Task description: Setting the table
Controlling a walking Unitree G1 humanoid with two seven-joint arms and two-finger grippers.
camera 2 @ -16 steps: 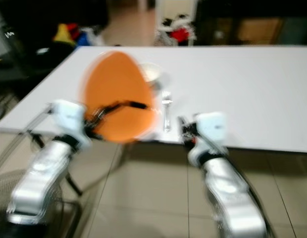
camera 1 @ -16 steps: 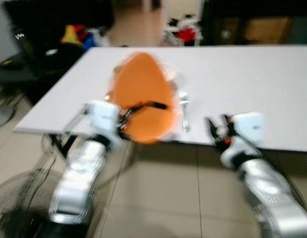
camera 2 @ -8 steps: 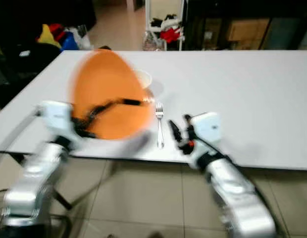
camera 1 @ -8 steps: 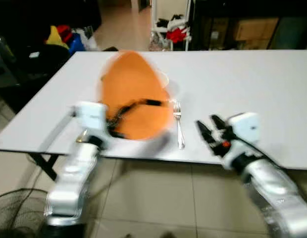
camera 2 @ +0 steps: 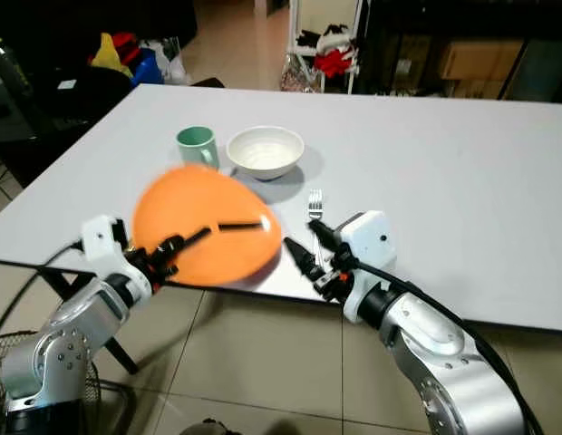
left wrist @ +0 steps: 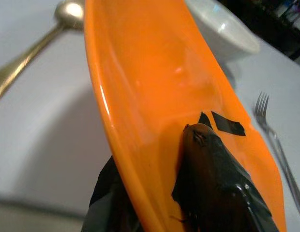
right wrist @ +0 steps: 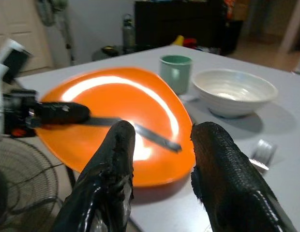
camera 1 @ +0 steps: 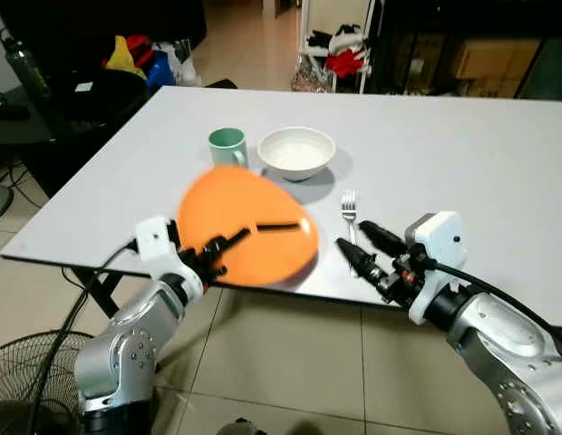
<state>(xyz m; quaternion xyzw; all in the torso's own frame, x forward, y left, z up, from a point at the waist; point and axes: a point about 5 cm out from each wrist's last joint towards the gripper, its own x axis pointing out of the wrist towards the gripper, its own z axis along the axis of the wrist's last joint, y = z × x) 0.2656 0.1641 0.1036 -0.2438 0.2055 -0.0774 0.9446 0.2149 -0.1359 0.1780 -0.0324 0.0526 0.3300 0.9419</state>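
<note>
An orange plate (camera 1: 249, 227) hangs low and slightly tilted over the near edge of the white table (camera 1: 444, 136); I cannot tell whether it touches. My left gripper (camera 1: 272, 227) is shut on its near rim, one black finger (left wrist: 213, 164) lying across the top. A silver fork (camera 1: 348, 205) lies just right of the plate. Behind the plate stand a green mug (camera 1: 227, 145) and a white bowl (camera 1: 296, 151). My right gripper (camera 1: 352, 234) is open, well above the table edge beside the fork, pointing at the plate (right wrist: 116, 116). A spoon (left wrist: 24, 58) lies by the plate's left side.
A floor fan (camera 1: 27, 381) stands on the tiles at lower left, beside the table's leg. Dark furniture with coloured bags (camera 1: 127, 59) sits beyond the left end of the table. The table's right half is bare. A rack with clothes (camera 1: 344, 54) stands at the back.
The camera has shifted and sharpened. The plate has come down from steeply tilted to nearly flat, uncovering the mug and bowl. My right gripper has moved in toward the fork.
</note>
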